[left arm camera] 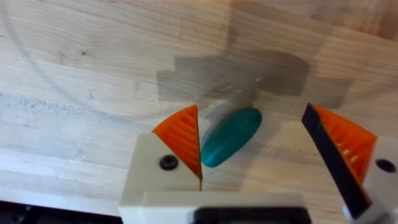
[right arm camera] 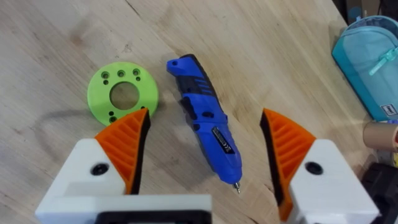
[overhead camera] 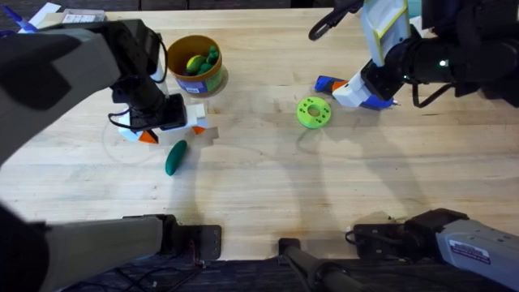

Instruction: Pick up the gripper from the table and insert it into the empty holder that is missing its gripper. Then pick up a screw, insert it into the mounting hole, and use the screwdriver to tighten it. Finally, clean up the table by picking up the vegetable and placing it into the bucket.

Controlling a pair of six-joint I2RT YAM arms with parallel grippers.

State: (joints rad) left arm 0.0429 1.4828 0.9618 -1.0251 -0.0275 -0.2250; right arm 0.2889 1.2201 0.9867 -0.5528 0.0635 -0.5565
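1. Left claw [left arm camera: 252, 165] is spread wide with nothing in it, straddling the vegetable [left arm camera: 231, 137] lying flat on the table [left arm camera: 93, 74], lined up for a pickup I'd guess.
2. The bucket [overhead camera: 195, 65] sits nearby, so it's a short carry.
3. Right claw [right arm camera: 205, 158] is wide open and empty too, parked over the blue screwdriver [right arm camera: 205, 121].

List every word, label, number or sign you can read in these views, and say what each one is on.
Nothing can be read for certain.
Blue screwdriver: a small dark label on its handle, print too small to read.
Teal pouch: a small white tag at its edge, marks too small to read.
Papers at the table's far left edge: print too blurred to read.
Green vegetable, lime-green disc, bucket: no text visible.
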